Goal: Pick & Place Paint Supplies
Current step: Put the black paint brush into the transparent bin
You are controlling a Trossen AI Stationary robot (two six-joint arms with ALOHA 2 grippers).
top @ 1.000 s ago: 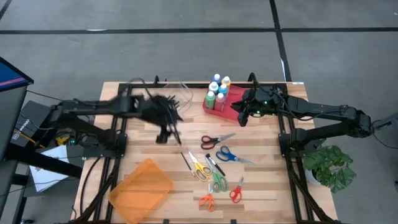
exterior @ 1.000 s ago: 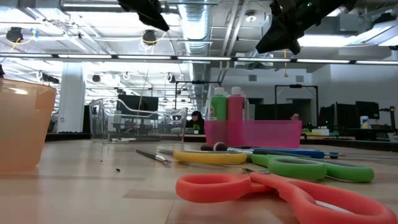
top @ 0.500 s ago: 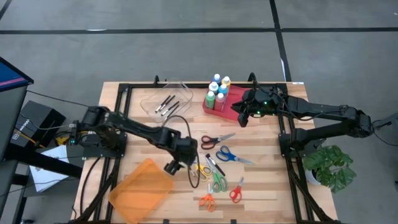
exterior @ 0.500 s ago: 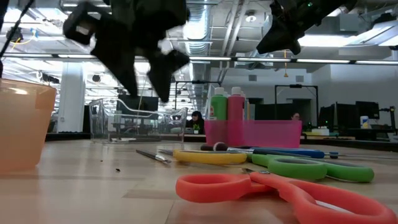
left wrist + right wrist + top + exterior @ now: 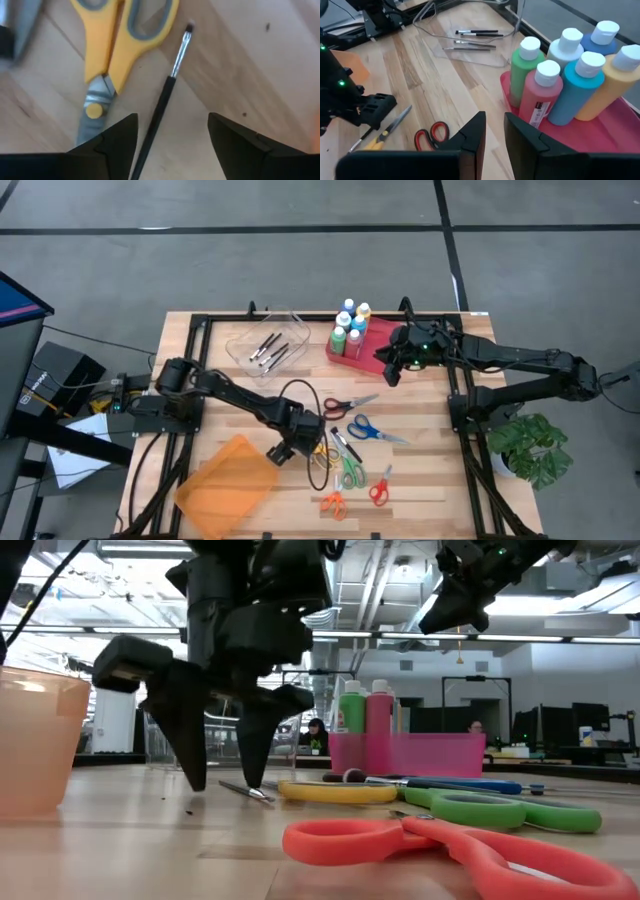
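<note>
Bottles [image 5: 350, 326] in tray [image 5: 377, 361] at table [image 5: 430, 470] 1 o'clock; scissors [image 5: 349, 405] at 5 o'clock; brush box [image 5: 268, 348] at 11; bin [image 5: 226, 486] at 7.

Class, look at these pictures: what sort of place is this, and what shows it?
Probably a robotics lab in a big open workspace: two arms mounted at a wooden table, exposed ceiling ducts, and rows of desks with monitors behind.

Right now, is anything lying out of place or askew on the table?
One thin black paintbrush lies loose on the wooden table beside the yellow-handled scissors, apart from the brushes in the clear plastic tray. The open left gripper straddles it.
</note>
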